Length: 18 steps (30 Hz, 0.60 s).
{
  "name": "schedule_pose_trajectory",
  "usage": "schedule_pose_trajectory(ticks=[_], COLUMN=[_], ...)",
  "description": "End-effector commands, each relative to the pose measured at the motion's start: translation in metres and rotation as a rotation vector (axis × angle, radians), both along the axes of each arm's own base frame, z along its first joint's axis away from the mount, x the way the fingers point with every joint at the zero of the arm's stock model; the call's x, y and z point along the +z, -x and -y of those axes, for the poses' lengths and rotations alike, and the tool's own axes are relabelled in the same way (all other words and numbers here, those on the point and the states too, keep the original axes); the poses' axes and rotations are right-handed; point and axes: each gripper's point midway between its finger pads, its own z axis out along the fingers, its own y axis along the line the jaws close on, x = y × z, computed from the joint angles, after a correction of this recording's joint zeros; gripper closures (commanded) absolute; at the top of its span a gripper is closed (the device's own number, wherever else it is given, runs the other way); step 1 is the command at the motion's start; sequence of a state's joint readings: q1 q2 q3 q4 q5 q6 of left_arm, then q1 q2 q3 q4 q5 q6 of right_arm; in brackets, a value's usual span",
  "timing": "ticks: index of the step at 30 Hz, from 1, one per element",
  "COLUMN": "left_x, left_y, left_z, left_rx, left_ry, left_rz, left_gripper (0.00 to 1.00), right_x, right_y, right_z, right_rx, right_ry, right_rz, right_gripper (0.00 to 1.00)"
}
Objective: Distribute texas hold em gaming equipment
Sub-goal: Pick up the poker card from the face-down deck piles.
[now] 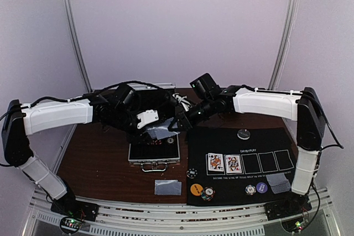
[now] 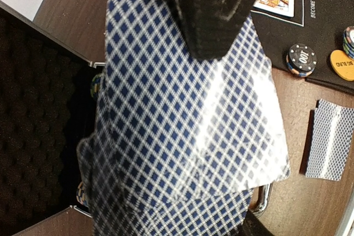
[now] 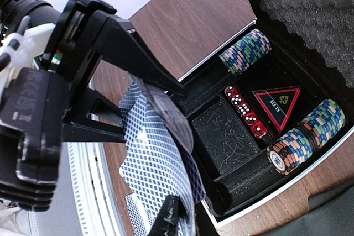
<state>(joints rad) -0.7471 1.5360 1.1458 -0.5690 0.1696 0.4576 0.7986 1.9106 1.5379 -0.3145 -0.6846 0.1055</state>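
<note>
A fanned pack of blue-and-white diamond-backed playing cards (image 2: 182,136) hangs over the open silver case (image 1: 154,156), with my left gripper (image 1: 156,130) shut on it. The cards fill the left wrist view and hide that gripper's own fingers. My right gripper (image 3: 185,222) has come in from the right and is shut on the edge of one card (image 3: 155,169). Its black padded fingertips (image 2: 213,42) show at the top of the left wrist view. On the black mat (image 1: 238,153) lie two face-up cards (image 1: 224,163), an orange disc (image 1: 196,189), a purple disc (image 1: 261,187) and small chip stacks (image 1: 208,194).
The case tray (image 3: 221,131) holds rows of striped chips (image 3: 246,51), red dice (image 3: 246,111) and a triangular all-in marker (image 3: 276,103). Face-down cards (image 1: 167,187) lie in front of the case, with more at the mat's near right (image 1: 279,182). A dark disc (image 1: 243,134) sits at the mat's far edge.
</note>
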Motion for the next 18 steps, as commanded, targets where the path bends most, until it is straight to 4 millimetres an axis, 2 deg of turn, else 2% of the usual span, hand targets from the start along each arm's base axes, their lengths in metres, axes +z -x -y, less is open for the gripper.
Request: schedule_pose_trajectory(ticks=[1,12,18], left_x=[0.024,0.011,0.012], left_y=[-0.002,-0.002,-0.003], left_z=[0.017,0.010,0.011], left_rx=[-0.028,-0.004,-0.005], left_ry=[0.113,0.078,0.079], left_rz=[0.042,0.034,0.034], left_gripper=[0.50,0.50,0.50], right_x=[0.014,0.014,0.016], right_y=[-0.007,-0.008,-0.009], right_z=[-0.005,0.007,0.013], right_rx=[-0.047,-0.097,-0.114], right_ry=[-0.054,-0.015,-0.002], right_rz=[0.008,0.000,0.009], right_gripper=[0.90,0.81,0.81])
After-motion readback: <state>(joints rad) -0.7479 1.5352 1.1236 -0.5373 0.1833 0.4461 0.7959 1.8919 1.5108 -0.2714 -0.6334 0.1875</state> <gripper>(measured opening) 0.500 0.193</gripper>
